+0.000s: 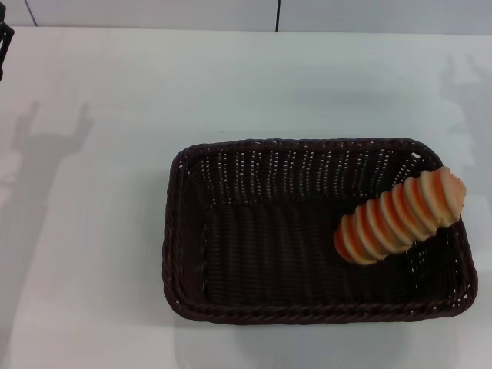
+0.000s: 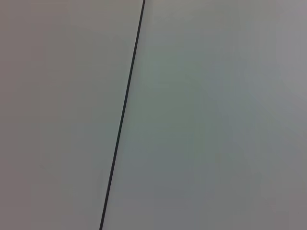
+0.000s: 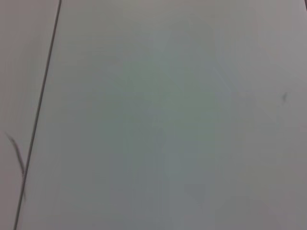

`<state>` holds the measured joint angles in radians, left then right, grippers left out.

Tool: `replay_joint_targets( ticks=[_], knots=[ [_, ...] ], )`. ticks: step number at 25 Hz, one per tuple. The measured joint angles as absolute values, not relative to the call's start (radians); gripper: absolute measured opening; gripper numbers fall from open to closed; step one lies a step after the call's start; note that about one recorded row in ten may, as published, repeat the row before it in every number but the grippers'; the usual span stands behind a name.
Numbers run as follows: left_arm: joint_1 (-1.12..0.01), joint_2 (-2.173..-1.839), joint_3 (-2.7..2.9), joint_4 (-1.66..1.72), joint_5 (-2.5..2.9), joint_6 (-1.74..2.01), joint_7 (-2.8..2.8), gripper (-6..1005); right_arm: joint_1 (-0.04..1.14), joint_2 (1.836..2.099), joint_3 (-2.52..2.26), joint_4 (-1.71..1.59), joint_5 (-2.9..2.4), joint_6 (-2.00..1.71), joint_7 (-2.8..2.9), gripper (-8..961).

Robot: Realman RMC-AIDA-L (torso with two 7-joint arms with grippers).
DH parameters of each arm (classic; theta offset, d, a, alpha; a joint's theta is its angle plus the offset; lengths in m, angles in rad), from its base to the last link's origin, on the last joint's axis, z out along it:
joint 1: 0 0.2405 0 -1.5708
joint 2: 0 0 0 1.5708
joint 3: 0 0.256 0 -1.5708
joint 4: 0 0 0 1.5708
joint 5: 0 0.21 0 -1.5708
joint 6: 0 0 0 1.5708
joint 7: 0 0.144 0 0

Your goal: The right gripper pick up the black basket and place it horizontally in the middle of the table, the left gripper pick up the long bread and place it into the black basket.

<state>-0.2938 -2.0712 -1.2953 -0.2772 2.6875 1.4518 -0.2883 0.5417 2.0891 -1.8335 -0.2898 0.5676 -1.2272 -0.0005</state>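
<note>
The black basket (image 1: 307, 231) lies lengthwise across the white table (image 1: 100, 231), right of centre in the head view. The long bread (image 1: 400, 215), striped orange and pale tan, lies inside the basket at its right end, tilted, with its far end resting on the right rim. A small black part at the far left edge of the head view looks like the tip of my left gripper (image 1: 4, 48), well away from the basket. My right gripper is out of view. Both wrist views show only a plain pale surface with a thin dark seam.
A grey shadow of an arm with two prongs (image 1: 46, 146) falls on the table's left side. A fainter shadow (image 1: 465, 92) lies at the far right. The table's back edge meets a pale wall with a dark seam (image 1: 277, 15).
</note>
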Motion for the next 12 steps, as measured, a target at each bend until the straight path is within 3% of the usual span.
replay_joint_targets(
  ticks=[12],
  knots=[
    [-0.274, -2.069, -1.298, -0.278, 2.686, 1.501, -0.285, 868, 0.523, 2.092, -1.842, -0.304, 0.568, -1.234, 0.012, 317]
  ],
)
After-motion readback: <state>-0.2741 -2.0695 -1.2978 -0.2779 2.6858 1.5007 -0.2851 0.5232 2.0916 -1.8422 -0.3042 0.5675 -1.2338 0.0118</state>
